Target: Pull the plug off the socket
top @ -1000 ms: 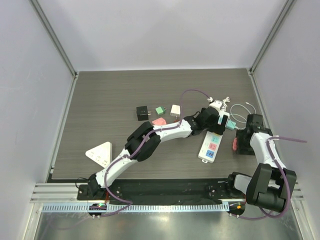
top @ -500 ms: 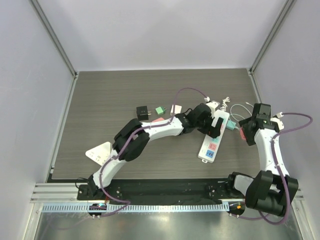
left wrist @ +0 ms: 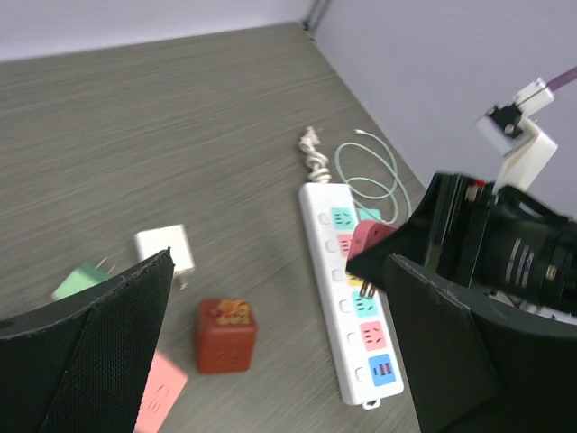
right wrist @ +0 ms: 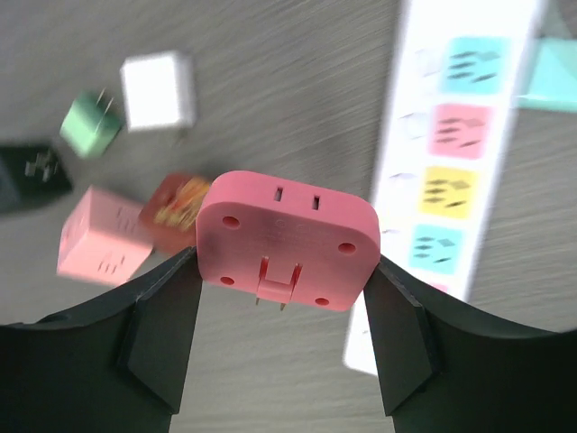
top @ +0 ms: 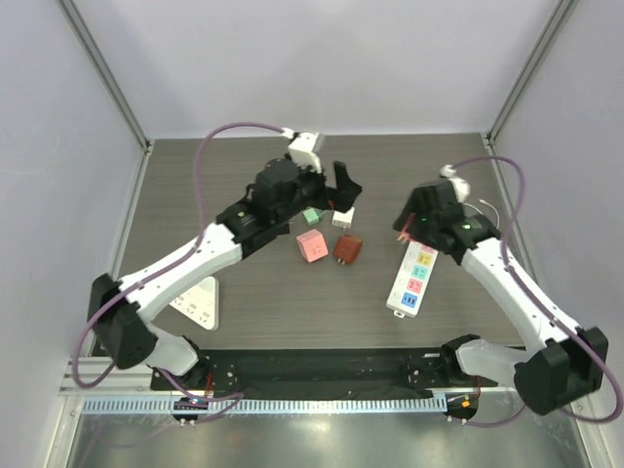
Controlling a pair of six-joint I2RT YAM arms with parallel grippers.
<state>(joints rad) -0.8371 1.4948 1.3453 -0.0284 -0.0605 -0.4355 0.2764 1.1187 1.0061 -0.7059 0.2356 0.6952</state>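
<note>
1. The pink, rounded-square plastic plug (right wrist: 287,230) is off the long white power strip (right wrist: 455,153). It hangs in the air above the strip's far end with its metal prongs bare.
2. The right gripper (right wrist: 287,266) is partly closed. Its black fingers (right wrist: 158,316) press on the plug's two opposite sides and carry it.
3. The left gripper (left wrist: 279,271) has its jaws spread wide with nothing between them. It hangs above the table, well left of the strip's far end.
4. Loose adapters lie left of the strip. Nearest is a red-brown cube (top: 347,249), and just beside that is a pale pink cube (top: 311,245).
5. Farther back are a white cube adapter (right wrist: 158,90), a small green adapter (right wrist: 90,126) and a black adapter (right wrist: 32,176).
6. A thin white cable (left wrist: 370,171) lies coiled just beyond the strip's far end.
7. A white triangular block (top: 198,300) sits well left of the strip, near the table's front edge.
8. The dark grey wood-grain tabletop (top: 195,195) is enclosed by plain pale grey walls (top: 292,58) with metal corner posts.
9. The strip's socket faces are teal, pink, yellow and blue with dark pin marks. The red-brown cube has a yellow-orange print on top, too blurred to read.
</note>
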